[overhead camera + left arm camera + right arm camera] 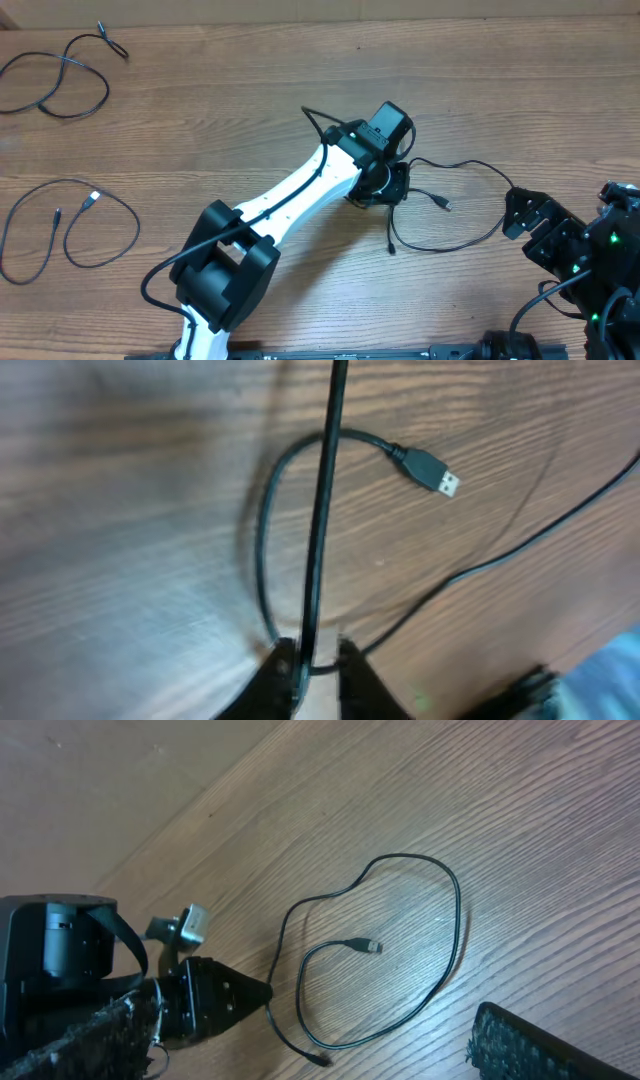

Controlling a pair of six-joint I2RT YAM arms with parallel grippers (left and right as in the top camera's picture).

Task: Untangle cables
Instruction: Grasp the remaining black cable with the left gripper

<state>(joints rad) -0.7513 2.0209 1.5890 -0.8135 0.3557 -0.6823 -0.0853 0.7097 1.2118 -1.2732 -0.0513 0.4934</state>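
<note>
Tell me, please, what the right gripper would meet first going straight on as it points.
Probably the cable, looped on the table just ahead of the right gripper, though its height is unclear.

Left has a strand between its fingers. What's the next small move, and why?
Probably raise the left gripper a little, straight up. It is slightly open around a black cable strand that crosses over a loop lying on the table, ending in a USB plug. A small lift should show whether the loop slides free. The right gripper stands open, holding nothing.
</note>
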